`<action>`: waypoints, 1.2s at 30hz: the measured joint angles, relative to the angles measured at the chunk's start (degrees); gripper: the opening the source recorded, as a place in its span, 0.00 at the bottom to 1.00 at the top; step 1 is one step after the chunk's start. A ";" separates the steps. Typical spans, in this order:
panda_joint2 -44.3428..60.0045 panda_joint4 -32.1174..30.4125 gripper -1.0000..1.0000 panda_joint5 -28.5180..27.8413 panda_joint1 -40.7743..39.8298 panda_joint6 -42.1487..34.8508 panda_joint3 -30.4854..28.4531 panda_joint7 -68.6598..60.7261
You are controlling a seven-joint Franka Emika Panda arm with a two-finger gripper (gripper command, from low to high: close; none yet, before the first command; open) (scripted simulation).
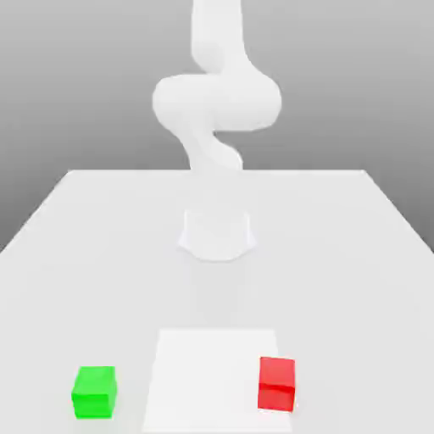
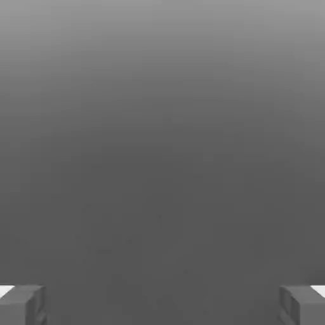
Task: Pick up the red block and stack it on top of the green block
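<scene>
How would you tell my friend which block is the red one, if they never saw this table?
On the big pale table, find the white square patch near the front. The red block sits at that patch's edge on the exterior view's right. Its color sets it apart from the green block, off the patch's other side.

Pale sq. panel [image 1: 212, 373] on lg. white table [image 1: 339, 297], grey bkgd.
</scene>
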 joint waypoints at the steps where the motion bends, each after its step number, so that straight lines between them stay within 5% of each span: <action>1: 2.26 -0.64 0.50 -0.17 -0.24 0.99 0.64 0.82; 18: 37.76 -10.62 0.50 -3.91 -0.70 16.47 7.79 14.60; 28: 58.37 -12.45 0.50 -6.87 3.07 29.22 5.46 20.46; 29: 59.88 -12.23 0.00 -7.41 3.55 30.48 4.87 20.87; 36: 59.98 -12.22 0.00 -7.52 3.52 30.61 4.88 20.98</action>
